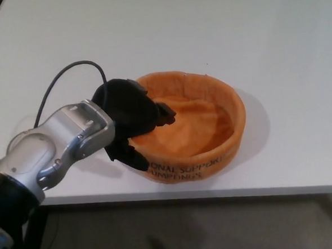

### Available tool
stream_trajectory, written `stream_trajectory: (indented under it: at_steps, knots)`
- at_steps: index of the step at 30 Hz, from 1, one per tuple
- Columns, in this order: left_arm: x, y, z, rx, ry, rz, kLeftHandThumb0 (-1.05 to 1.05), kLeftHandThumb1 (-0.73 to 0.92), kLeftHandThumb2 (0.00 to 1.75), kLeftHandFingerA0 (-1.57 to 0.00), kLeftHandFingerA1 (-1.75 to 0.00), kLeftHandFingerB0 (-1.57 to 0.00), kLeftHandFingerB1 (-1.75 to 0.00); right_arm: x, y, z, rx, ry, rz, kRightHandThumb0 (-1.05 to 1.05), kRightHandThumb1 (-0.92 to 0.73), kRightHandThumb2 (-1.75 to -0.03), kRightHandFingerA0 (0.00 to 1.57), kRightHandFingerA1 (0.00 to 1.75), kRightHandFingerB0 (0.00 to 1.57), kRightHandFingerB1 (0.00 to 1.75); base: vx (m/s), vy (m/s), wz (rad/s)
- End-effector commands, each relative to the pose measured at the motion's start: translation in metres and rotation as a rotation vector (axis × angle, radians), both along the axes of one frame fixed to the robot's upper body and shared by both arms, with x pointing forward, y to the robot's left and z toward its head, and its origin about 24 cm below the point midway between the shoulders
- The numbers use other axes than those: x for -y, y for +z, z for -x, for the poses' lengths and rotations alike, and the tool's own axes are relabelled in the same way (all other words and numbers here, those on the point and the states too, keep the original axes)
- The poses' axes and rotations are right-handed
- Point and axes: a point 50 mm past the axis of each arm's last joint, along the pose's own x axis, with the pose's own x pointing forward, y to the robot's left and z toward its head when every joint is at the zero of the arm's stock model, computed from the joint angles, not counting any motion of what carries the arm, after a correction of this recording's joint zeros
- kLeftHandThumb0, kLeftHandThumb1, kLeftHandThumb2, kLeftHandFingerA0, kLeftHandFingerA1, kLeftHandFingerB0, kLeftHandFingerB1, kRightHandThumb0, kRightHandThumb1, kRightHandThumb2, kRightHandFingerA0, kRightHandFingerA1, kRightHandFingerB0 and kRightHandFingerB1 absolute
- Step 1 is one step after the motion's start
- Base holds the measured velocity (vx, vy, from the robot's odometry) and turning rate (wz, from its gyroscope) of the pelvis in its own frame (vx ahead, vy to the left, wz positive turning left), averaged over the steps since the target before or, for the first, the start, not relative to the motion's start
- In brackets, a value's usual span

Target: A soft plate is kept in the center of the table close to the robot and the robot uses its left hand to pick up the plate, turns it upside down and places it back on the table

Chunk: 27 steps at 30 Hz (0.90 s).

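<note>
The black left hand (132,112) straddles the near-left wall of the soft orange round fabric plate (209,99), fingers inside, thumb outside, not pinching it yet.

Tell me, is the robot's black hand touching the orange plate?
Not touching yet. The head view shows the left hand straddling the orange plate's left rim, fingers inside and thumb clear of the outer wall.

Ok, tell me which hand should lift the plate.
Left. The left hand already straddles the plate's near-left rim, fingers inside and thumb outside. The right hand is not in view.
</note>
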Motion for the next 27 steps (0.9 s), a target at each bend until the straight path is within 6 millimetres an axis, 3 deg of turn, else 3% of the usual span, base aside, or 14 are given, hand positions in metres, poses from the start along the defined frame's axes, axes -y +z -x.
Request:
stream_trajectory:
  at_steps: [1, 2, 6, 7, 19, 20, 24, 25, 26, 27]
  knots:
    - [0.004, -0.007, 0.001, 0.05, -0.05, -0.038, -0.97, 0.63, 1.05, -0.34, -0.47, -0.29, -0.43, 0.004, 0.002, -0.002, -0.006, 0.0, 0.019, -0.71, -0.89, -0.68, 0.44, 0.41, 0.34, 0.31, 0.0, 0.0, 0.0]
    - [0.005, -0.01, 0.001, 0.042, -0.051, -0.041, -1.0, 0.82, 0.66, -0.4, -0.36, -0.35, -0.31, 0.004, 0.002, -0.003, -0.004, -0.002, 0.021, -0.72, -0.88, -0.68, 0.45, 0.41, 0.35, 0.32, 0.0, 0.0, 0.0]
    - [0.007, -0.017, 0.003, 0.04, -0.072, -0.077, -0.99, 0.85, 0.66, -0.42, -0.37, -0.35, -0.31, 0.005, 0.003, -0.004, -0.002, -0.002, 0.012, -0.71, -0.88, -0.67, 0.44, 0.42, 0.35, 0.31, 0.0, 0.0, 0.0]
    - [0.008, -0.023, 0.005, 0.023, -0.068, -0.099, -0.97, 0.66, 1.07, -0.34, -0.47, -0.27, -0.43, 0.006, 0.002, -0.003, -0.01, -0.004, 0.015, -0.72, -0.88, -0.67, 0.44, 0.4, 0.35, 0.31, 0.0, 0.0, 0.0]
    - [0.011, -0.052, 0.018, -0.027, -0.098, -0.145, -0.95, 0.67, 1.07, -0.35, -0.48, -0.27, -0.43, 0.007, 0.004, -0.004, -0.013, 0.004, 0.015, -0.72, -0.89, -0.68, 0.43, 0.41, 0.34, 0.31, 0.0, 0.0, 0.0]
    - [0.011, -0.054, 0.02, -0.017, -0.113, -0.155, -0.97, 0.87, 0.67, -0.44, -0.39, -0.34, -0.3, 0.007, 0.004, -0.004, -0.013, 0.004, 0.017, -0.72, -0.89, -0.67, 0.44, 0.4, 0.34, 0.31, 0.0, 0.0, 0.0]
    - [0.012, -0.06, 0.022, 0.023, -0.127, -0.175, -0.87, 0.81, 0.65, -0.52, -0.49, -0.41, -0.33, 0.007, 0.004, -0.006, -0.011, 0.001, 0.013, -0.72, -0.88, -0.67, 0.43, 0.41, 0.34, 0.31, 0.0, 0.0, 0.0]
    - [0.012, -0.06, 0.022, 0.036, -0.13, -0.174, -0.79, 0.6, 1.02, -0.58, -0.72, -0.51, -0.58, 0.007, 0.005, -0.006, -0.011, 0.001, 0.017, -0.72, -0.88, -0.67, 0.44, 0.41, 0.34, 0.31, 0.0, 0.0, 0.0]
    - [0.013, -0.061, 0.023, 0.043, -0.131, -0.169, -0.76, 0.74, 0.62, -0.66, -0.71, -0.62, -0.54, 0.007, 0.005, -0.007, -0.01, 0.001, 0.018, -0.73, -0.88, -0.67, 0.44, 0.41, 0.34, 0.31, 0.0, 0.0, 0.0]
    - [0.013, -0.061, 0.023, 0.044, -0.13, -0.164, -0.76, 0.74, 0.62, -0.66, -0.71, -0.62, -0.54, 0.007, 0.005, -0.006, -0.009, 0.002, 0.018, -0.73, -0.88, -0.67, 0.44, 0.41, 0.34, 0.31, 0.0, 0.0, 0.0]
